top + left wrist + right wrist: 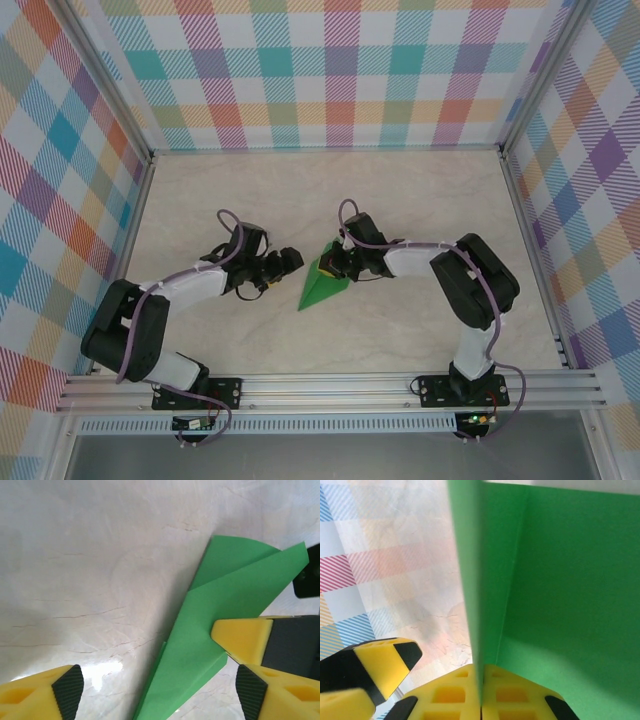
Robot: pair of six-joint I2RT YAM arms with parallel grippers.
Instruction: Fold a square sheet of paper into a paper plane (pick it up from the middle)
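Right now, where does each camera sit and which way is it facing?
Top external: above and behind the arms, looking down at the table; both arms, left gripper and right gripper at the folded green paper.
Left wrist: on the left arm, looking along its open gripper at the paper; its fingers at bottom corners.
Right wrist: on the right arm, looking along the paper's fold; own gripper shut on it.
Shared: all three show the paper; top and left wrist show the right gripper pinching it.

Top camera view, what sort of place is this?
Probably a robot test cell in a lab: left arm and right arm bolted to a metal rail, a marble-look tabletop, plaid panels walling it in.
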